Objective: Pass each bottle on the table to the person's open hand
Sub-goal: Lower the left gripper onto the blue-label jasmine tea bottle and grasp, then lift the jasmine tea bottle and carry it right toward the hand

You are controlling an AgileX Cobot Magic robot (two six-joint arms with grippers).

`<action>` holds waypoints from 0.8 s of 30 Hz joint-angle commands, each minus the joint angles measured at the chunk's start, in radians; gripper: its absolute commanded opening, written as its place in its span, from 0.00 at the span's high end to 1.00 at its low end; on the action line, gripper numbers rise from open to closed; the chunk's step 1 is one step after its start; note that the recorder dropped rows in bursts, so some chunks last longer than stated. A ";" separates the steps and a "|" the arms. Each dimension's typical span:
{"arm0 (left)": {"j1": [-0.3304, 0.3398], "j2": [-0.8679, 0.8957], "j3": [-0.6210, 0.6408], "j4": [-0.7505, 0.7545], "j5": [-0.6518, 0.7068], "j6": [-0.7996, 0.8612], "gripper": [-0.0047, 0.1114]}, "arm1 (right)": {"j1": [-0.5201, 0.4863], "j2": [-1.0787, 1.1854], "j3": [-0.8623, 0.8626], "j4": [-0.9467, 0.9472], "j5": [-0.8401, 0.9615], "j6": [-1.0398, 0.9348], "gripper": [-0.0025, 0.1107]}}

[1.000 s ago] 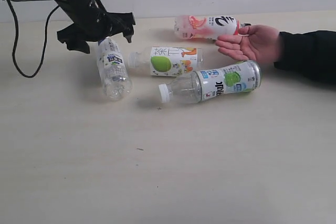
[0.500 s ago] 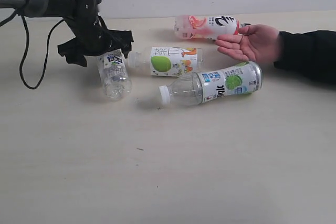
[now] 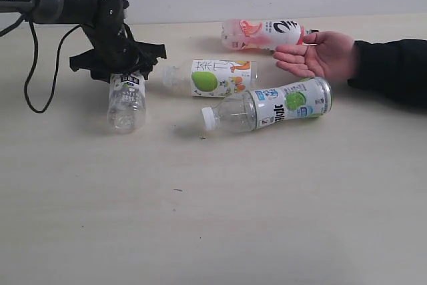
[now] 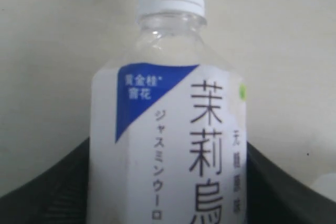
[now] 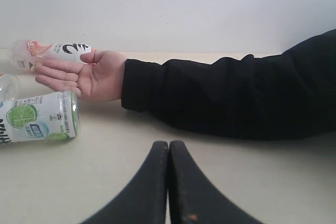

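My left gripper (image 3: 123, 75) is shut on the cap end of the blue-white bottle (image 3: 127, 101), which lies on the table (image 3: 267, 218) with its base toward the front. In the left wrist view this bottle (image 4: 168, 103) fills the gap of the left gripper (image 4: 168, 148), black fingers (image 4: 63, 187) against both sides. The apple-label bottle (image 3: 213, 77), the lime-label bottle (image 3: 280, 105) and the pink-label bottle (image 3: 267, 33) lie on their sides. The person's open hand (image 3: 320, 55) rests palm up between the pink and lime bottles. My right gripper (image 5: 169, 148) is shut and empty, well above the table near the sleeve.
The person's arm in a black sleeve (image 3: 393, 71) reaches in from the right edge. A black cable (image 3: 30, 78) hangs from the left arm down to the table at the far left. A pale wall runs along the table's back edge.
My left gripper came down over the blue-white bottle and closed on it; the bottle swung a little, its base still toward the front. Other bottles and the hand stayed still.
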 commanded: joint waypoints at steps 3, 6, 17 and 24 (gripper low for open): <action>-0.002 -0.065 -0.002 0.051 0.038 -0.001 0.96 | -0.009 -0.005 0.005 -0.001 -0.002 -0.008 0.98; -0.002 -0.107 -0.002 0.058 0.047 0.013 0.96 | -0.009 -0.005 0.005 -0.001 -0.002 -0.008 0.98; -0.042 -0.258 -0.002 0.038 0.069 0.057 0.96 | -0.009 -0.005 0.005 -0.001 -0.004 -0.008 0.98; -0.128 -0.321 -0.002 0.018 -0.010 0.049 0.96 | -0.009 -0.005 0.005 -0.001 -0.004 -0.008 0.98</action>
